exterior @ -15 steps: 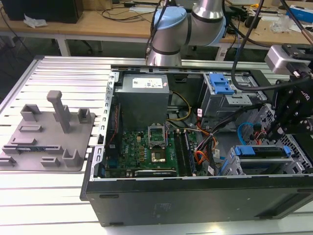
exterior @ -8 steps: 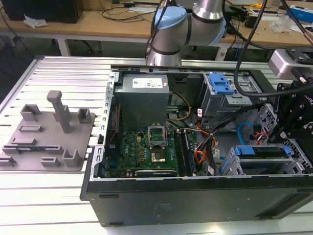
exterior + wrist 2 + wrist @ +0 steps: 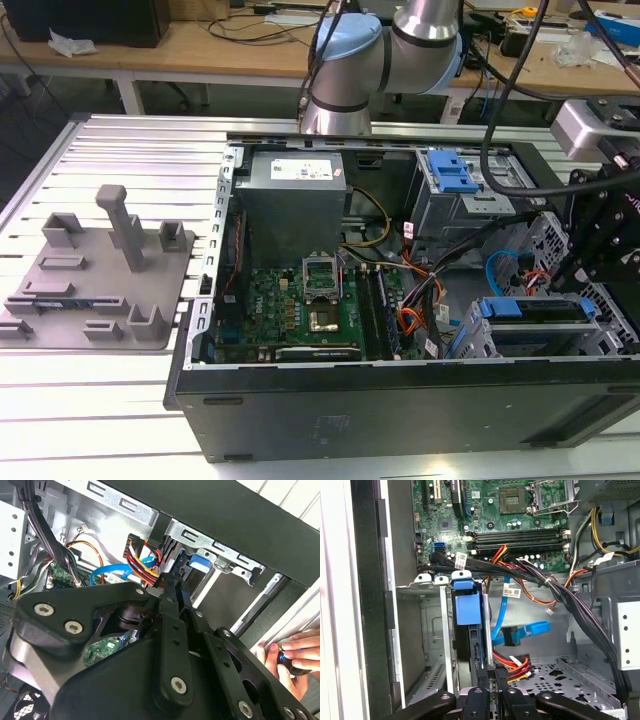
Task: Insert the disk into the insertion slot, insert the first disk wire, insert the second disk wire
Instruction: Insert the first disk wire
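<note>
I see the disk sitting inside the insertion slot, its blue carrier end facing the motherboard. Just beside the disk, at the end away from that blue tab, my fingers are drawn close together. I cannot tell whether they pinch anything. A red, yellow and black wire bundle ends right beside the fingers, near the disk. A blue flat cable loops near the disk on the same side, its black plug apart from the disk. In the second wrist view a person's hand rests outside the case wall, well apart from the disk.
</note>
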